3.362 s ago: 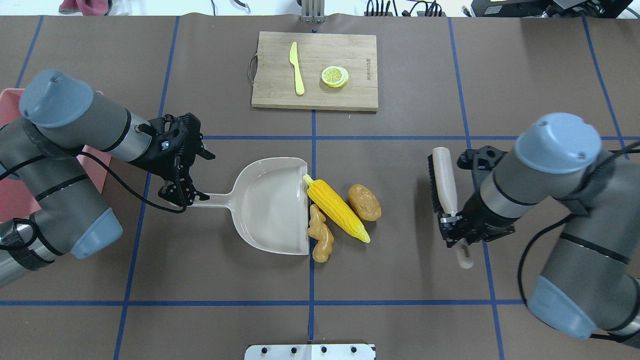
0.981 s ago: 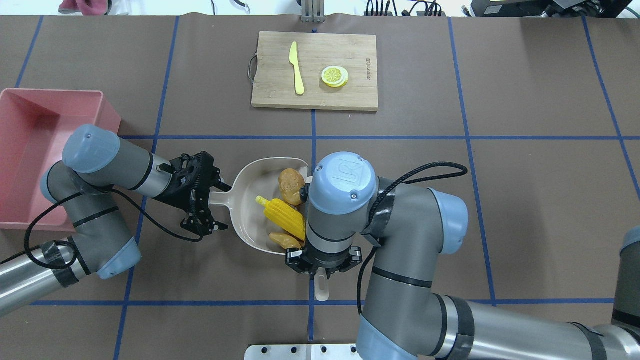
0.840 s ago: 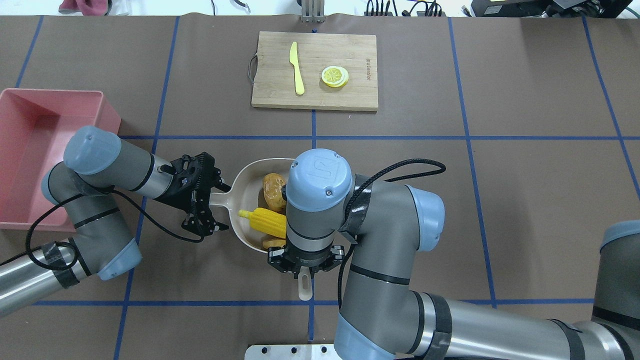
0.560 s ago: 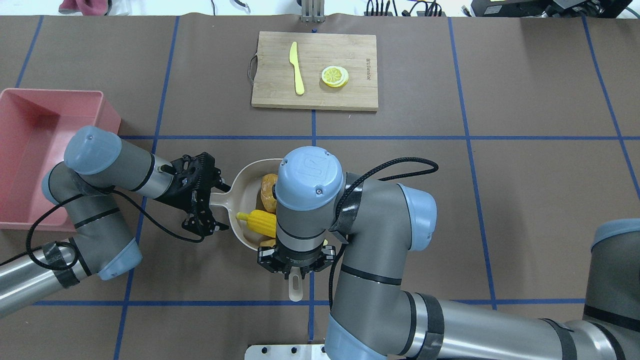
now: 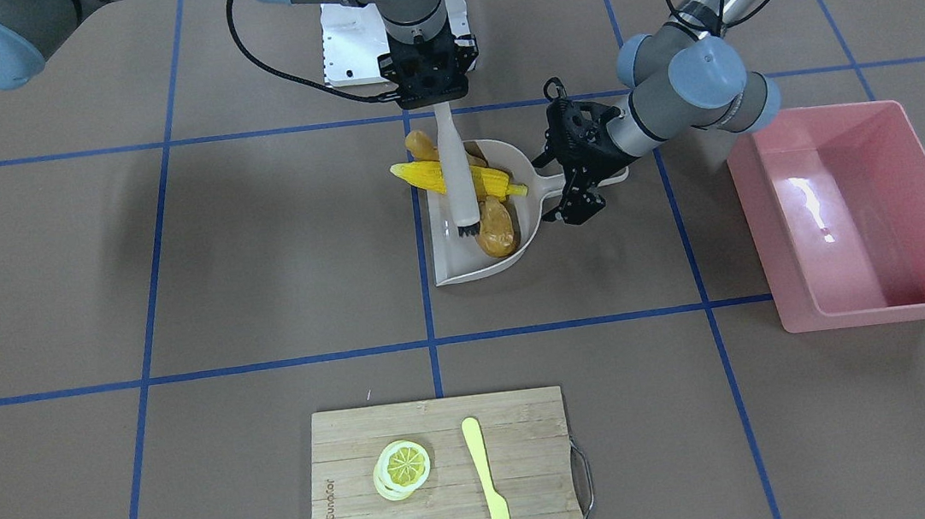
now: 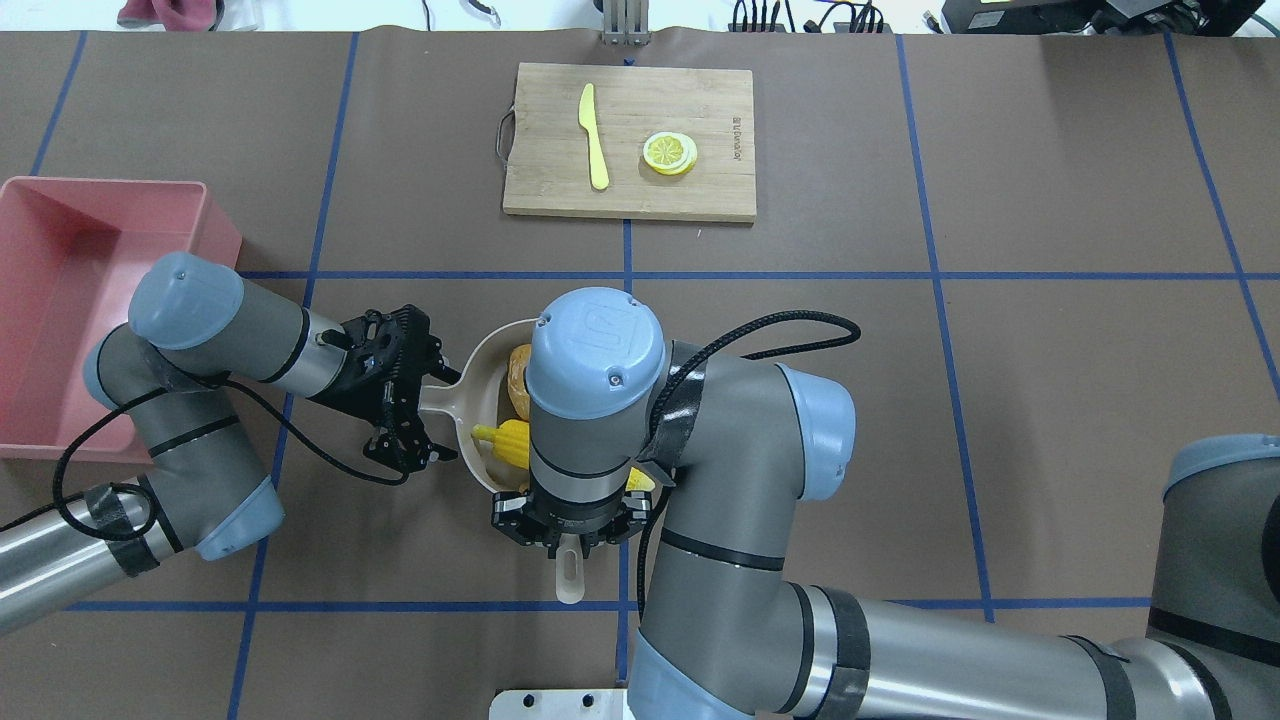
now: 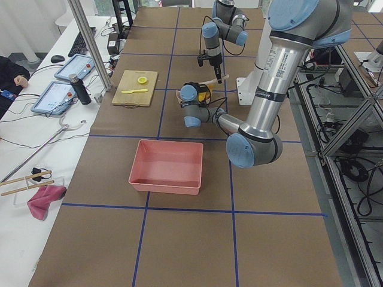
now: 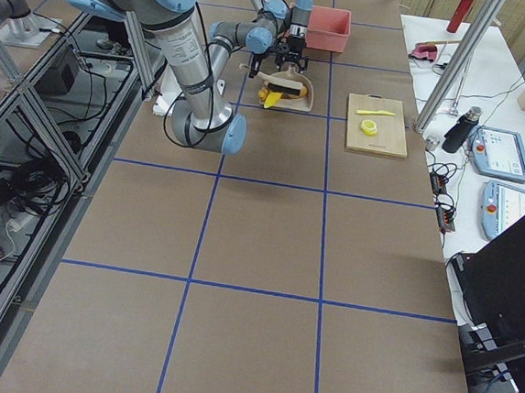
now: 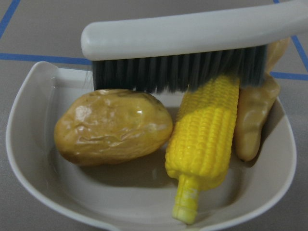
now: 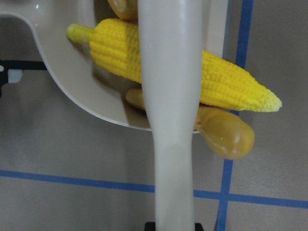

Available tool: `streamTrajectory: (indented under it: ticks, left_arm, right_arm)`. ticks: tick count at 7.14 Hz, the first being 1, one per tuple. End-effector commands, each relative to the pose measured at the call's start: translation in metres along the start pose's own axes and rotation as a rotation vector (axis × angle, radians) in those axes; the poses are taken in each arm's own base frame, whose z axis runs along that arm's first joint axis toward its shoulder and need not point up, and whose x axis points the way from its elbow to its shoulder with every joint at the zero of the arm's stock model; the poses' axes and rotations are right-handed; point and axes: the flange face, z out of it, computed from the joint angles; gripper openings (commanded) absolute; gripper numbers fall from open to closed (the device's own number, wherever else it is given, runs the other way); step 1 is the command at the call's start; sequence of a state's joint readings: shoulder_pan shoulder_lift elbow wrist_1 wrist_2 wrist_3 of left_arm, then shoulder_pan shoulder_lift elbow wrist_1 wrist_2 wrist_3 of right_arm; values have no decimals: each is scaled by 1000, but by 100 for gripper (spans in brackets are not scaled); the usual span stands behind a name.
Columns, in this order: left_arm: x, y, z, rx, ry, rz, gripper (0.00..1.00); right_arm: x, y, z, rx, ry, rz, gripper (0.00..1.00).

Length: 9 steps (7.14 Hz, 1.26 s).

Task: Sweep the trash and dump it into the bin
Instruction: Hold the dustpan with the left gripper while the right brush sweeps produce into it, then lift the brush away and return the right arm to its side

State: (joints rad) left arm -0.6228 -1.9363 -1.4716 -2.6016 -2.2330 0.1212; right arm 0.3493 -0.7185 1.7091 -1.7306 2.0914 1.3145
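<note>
The right gripper (image 6: 566,532) is clamped on the handle of a beige hand brush (image 5: 458,178), whose bristles stand in the beige dustpan (image 5: 476,265) against the toy foods. The yellow corn cob (image 9: 204,142) lies mid-pan with its stalk toward the back wall and its tip hanging out past the open lip, seen in the right wrist view. The brown potato (image 9: 111,126) sits fully inside, beside the corn. The knobbly ginger root (image 10: 224,132) is only partly in; one end juts over the lip onto the table (image 6: 1000,420). In the overhead view the right arm's wrist covers most of the pan, so the ginger cannot be made out there.

The left gripper (image 5: 578,174) is at the dustpan's handle (image 6: 437,397); its fingers (image 6: 400,455) straddle the handle, but how firmly it grips I cannot tell.

The pink bin (image 5: 862,213) stands on the robot's left, well apart from the pan, with bare table between them; its outer edge is cut off in the overhead view.

Farthest off, across a wide bare strip of table, a wooden cutting board (image 6: 630,195) holds a pale yellow plastic knife (image 6: 595,135) and a lemon slice (image 6: 670,153), apart from each other.
</note>
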Motion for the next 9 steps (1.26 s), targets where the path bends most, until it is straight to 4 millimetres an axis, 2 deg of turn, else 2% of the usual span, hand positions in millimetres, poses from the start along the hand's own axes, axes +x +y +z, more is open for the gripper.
streamTrajectory:
  ticks: [1, 3, 4, 5, 6, 7, 9]
  left_arm:
    - [-1, 0, 0, 0, -4, 0, 97]
    - [-1, 1, 0, -3, -5, -2, 97]
    - [-1, 1, 0, -3, -5, -2, 97]
    - [-1, 2, 1, -4, -5, -2, 97]
    - [-1, 1, 1, -3, -5, -2, 97]
    - [0, 2, 2, -4, -4, -2, 97]
    - [0, 1, 2, -3, -4, -3, 94]
  right_arm:
    - [-11, -3, -20, -2, -32, 6, 0]
    - [1, -26, -54, -19, -55, 46, 0]
    - [14, -26, -73, -18, -20, 81, 0]
    - [38, -27, -89, -8, 11, 112, 0]
    - [84, -42, -101, 25, 23, 133, 0]
    - [139, -48, -105, 42, 45, 99, 0]
    - [229, -69, -114, 75, 101, 104, 0]
